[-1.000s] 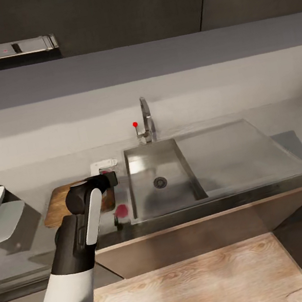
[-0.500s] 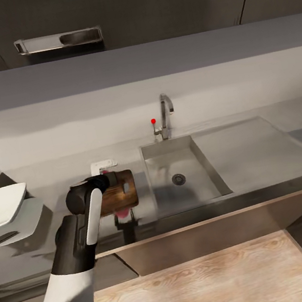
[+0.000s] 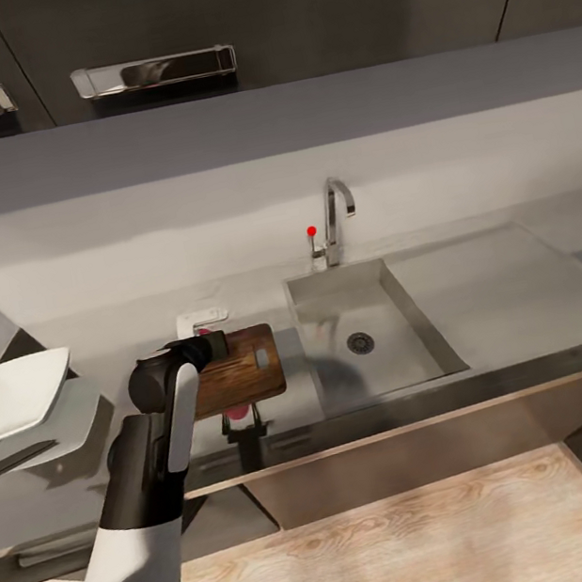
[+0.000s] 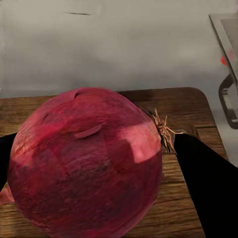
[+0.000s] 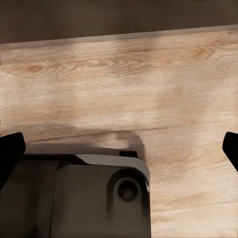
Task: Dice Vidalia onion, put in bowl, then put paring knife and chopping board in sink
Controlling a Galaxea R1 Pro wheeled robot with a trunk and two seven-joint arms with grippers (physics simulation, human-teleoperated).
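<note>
Head view: the board (image 3: 243, 368) lies flat on the counter (image 3: 106, 324) at centre left of the frame, its long axis running left to right, the slot handle at its right end toward the sink (image 3: 366, 335). The sink sits just right of the board, basin on the left and drainboard stretching to the right, with the tap (image 3: 335, 216) behind it at centre. A bit of pink onion (image 3: 240, 413) peeks out at the board's far edge, mostly hidden by the left arm. The bowl (image 3: 18, 392) sits at the far left edge of the frame, well apart from the board. Grey wall above the counter, dark cupboards along the top, pale wooden floor below. The left arm rises from the lower left corner, bends at the elbow and reaches right over the board's left end.

Left wrist view: the onion (image 4: 87, 161) is pinched by the left tool (image 4: 94, 168), a dark finger (image 4: 206, 183) on either side of it. Its dry root tuft points toward one finger. The board lies beneath it.

Right wrist view: the right tool (image 5: 121, 148) is spread wide, its fingertips (image 5: 11, 148) at the frame's edges, above the wooden floor (image 5: 148, 84).
</note>
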